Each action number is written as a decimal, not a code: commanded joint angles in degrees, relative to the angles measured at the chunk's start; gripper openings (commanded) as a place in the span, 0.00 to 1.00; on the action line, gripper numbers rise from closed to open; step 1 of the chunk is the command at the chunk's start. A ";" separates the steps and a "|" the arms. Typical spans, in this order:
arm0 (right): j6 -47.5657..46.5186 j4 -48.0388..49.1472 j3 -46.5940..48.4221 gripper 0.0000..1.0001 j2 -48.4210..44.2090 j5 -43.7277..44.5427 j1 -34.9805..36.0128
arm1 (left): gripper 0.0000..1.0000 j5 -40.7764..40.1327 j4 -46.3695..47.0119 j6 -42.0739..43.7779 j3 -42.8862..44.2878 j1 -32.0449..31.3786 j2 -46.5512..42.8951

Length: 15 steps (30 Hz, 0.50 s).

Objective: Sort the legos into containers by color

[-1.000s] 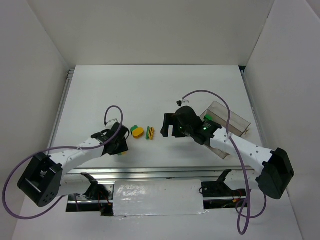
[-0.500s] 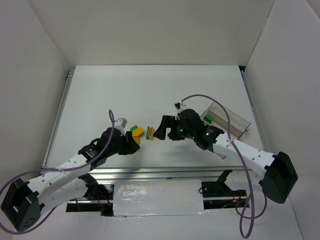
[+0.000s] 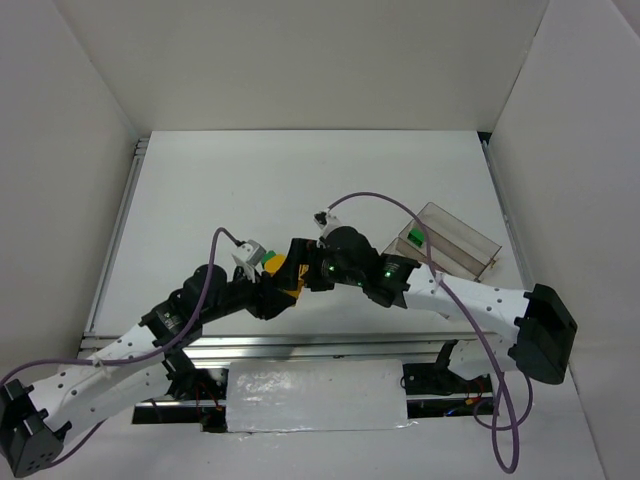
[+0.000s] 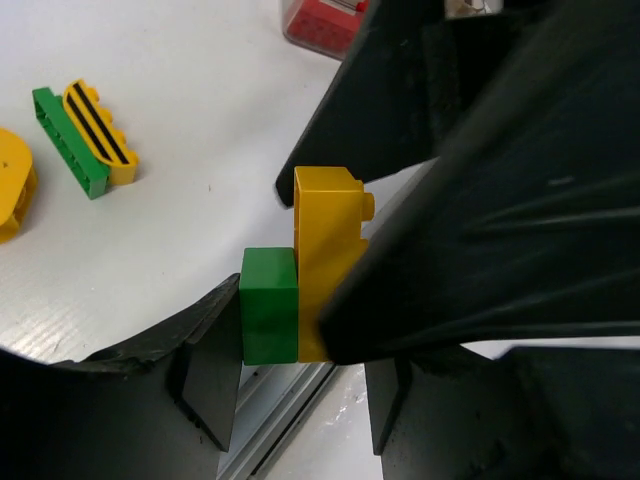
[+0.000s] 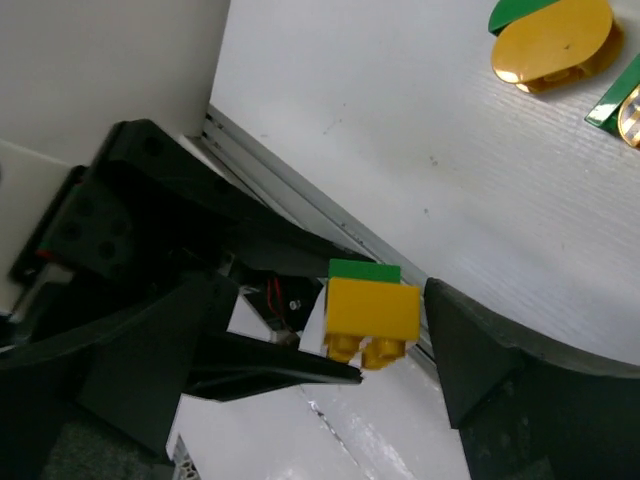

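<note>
A green lego [image 4: 270, 310] joined to a yellow lego [image 4: 322, 240] hangs above the table's near rail, with my left gripper [image 4: 300, 345] shut on the pair. My right gripper [image 5: 392, 335] stands open, one finger on each side of the same pair [image 5: 372, 305] without touching it. From above, the two grippers meet near the front middle, left [image 3: 270, 292] and right [image 3: 298, 264]. A yellow rounded lego [image 5: 552, 42] and a green and yellow striped pair [image 4: 85, 145] lie loose on the table. The clear containers [image 3: 470, 235] sit at the right, with a green lego [image 3: 413, 238] inside.
Red legos [image 4: 325, 20] show in a compartment at the top of the left wrist view. The aluminium rail [image 3: 330, 345] runs along the table's near edge below both grippers. White walls enclose the table on three sides.
My left arm has swung right and lifted the green and yellow pair off the table. My right gripper has moved left and now straddles that pair, still open.
</note>
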 commanded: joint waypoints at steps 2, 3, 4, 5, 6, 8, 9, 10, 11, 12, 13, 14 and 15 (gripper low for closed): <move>1.11 -0.03 2.66 0.89 2.37 3.12 2.68 | 0.00 -1.27 1.49 3.02 3.76 -1.05 -0.55; 0.94 -0.39 2.75 0.85 2.55 3.47 3.20 | 0.00 -1.71 1.31 3.02 3.85 -1.14 -0.64; 0.94 -0.65 2.75 0.81 2.90 4.26 3.38 | 0.00 -2.33 1.22 3.11 4.03 -1.32 -0.81; 0.94 -1.44 2.75 0.79 3.08 4.52 3.56 | 0.00 -2.51 1.22 3.02 4.12 -1.32 -1.16; 0.94 -1.79 2.66 0.76 3.17 5.40 3.56 | 0.00 -2.77 1.13 3.02 4.12 -1.41 -1.34; 1.03 -2.23 2.49 0.59 3.17 6.02 3.56 | 0.00 -2.86 0.96 3.02 4.47 -1.32 -1.60; 1.03 -1.97 2.31 0.48 2.99 6.02 3.56 | 0.00 -2.95 0.96 3.11 4.56 -1.41 -1.69; 1.03 -1.80 1.96 0.29 2.64 5.93 3.65 | 0.00 -3.30 0.87 3.11 4.73 -1.49 -1.69; 1.03 -1.62 2.04 0.18 2.47 5.85 3.65 | 0.00 -3.74 0.61 3.20 4.82 -1.49 -1.69; 1.03 -1.79 2.05 0.00 2.20 5.85 3.56 | 0.00 -4.44 0.17 3.20 5.00 -1.49 -1.78; 0.94 -1.71 2.13 0.00 2.03 5.76 3.56 | 0.00 -4.79 -0.01 3.20 5.08 -1.49 -1.95; 0.76 -1.36 2.05 0.00 1.94 5.24 3.56 | 0.00 -5.23 -0.01 3.11 5.08 -1.49 -1.96; 0.33 -0.57 1.52 0.00 1.33 4.62 3.56 | 0.02 -5.41 -0.01 3.02 5.26 -1.49 -2.04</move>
